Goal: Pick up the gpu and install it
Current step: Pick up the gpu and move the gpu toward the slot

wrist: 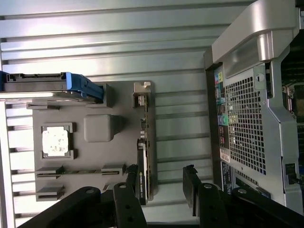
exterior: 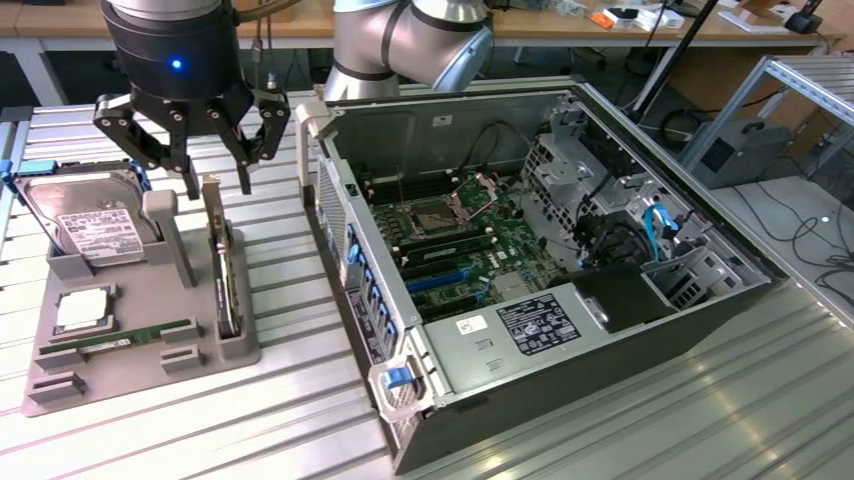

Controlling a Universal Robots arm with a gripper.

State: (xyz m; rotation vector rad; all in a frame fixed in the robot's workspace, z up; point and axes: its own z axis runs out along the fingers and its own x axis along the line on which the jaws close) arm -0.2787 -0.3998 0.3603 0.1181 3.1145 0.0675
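I'm looking at a silvery table [exterior: 641, 430] of ribbed metal slats under bright, even light. Along the far side runs a pale wooden workbench [exterior: 534, 28] strewn with small items. At the exterior view's right stands an aluminium frame [exterior: 817, 75] with a grey box [exterior: 738, 150] beneath it, and dark cables [exterior: 807, 235] trail over the grey floor [exterior: 781, 195].

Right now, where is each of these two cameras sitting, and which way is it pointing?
Exterior view: off the arm, raised, looking down on the ribbed table, gray parts tray and opened computer case; the arm and open gripper show.
Wrist view: on the wrist, looking down between the black fingers at the gpu standing on edge in the tray.
Both share: gripper, gpu, tray, hard drive, case.
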